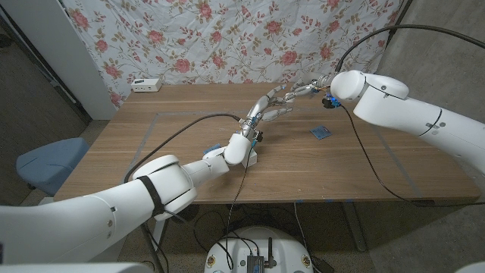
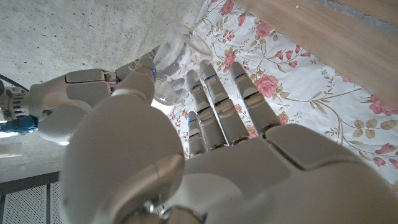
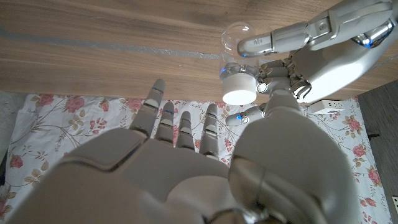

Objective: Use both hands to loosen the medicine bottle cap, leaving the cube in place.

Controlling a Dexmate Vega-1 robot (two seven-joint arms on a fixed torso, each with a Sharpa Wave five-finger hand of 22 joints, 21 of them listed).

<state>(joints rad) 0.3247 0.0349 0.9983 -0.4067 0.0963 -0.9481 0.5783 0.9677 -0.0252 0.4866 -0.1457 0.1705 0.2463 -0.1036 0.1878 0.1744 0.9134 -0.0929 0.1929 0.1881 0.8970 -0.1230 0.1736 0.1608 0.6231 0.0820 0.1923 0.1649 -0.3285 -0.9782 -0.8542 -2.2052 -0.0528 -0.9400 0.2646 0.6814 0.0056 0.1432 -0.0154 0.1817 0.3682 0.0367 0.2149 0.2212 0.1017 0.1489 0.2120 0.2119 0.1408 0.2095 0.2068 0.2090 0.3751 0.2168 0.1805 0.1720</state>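
My left hand (image 1: 263, 114) is raised above the middle of the table and grips a clear medicine bottle (image 3: 236, 53) between thumb and fingers. The bottle's white cap (image 3: 239, 89) points toward my right hand (image 3: 186, 168), whose fingers are spread and hold nothing. In the left wrist view the bottle (image 2: 176, 59) sits at the tips of my left hand (image 2: 205, 143), and a finger of my right hand (image 2: 87, 84) reaches up to it. In the head view my right hand (image 1: 303, 92) hovers just behind and right of the left one. A small blue cube (image 1: 320, 133) lies on the table (image 1: 151, 152) to the right.
A white power strip (image 1: 146, 83) lies at the table's back left corner. A flowered cloth (image 1: 227, 38) hangs behind the table. A blue chair (image 1: 45, 161) stands off the table's left side. Black cables run along both arms.
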